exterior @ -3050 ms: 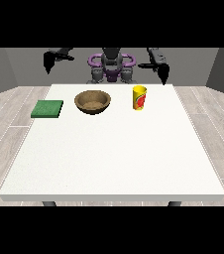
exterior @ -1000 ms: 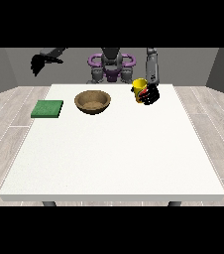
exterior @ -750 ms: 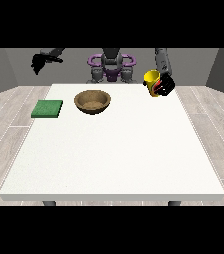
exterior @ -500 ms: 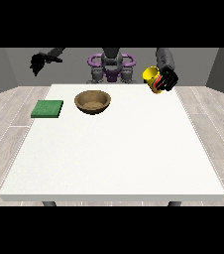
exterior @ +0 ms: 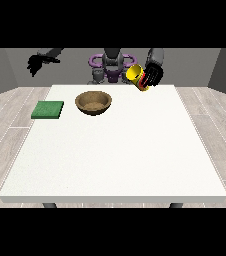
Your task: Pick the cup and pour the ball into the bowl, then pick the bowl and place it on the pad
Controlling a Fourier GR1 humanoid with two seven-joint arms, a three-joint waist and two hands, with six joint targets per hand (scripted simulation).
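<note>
Front view — tilted yellow cup (exterior: 136,76) in hand (exterior: 153,76), wooden bowl (exterior: 93,103) on table (exterior: 115,150)

A large white table (exterior: 115,160) stands on pale wood-plank floor (exterior: 5,115) before grey walls (exterior: 5,70).

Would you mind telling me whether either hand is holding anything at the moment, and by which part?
The hand at the view's right holds the yellow cup by its side, tilted above the table. The other hand holds nothing.

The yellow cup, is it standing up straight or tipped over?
Tipped. The yellow cup is held in the air by the hand at the view's right, its open mouth leaning toward the brown bowl.
</note>
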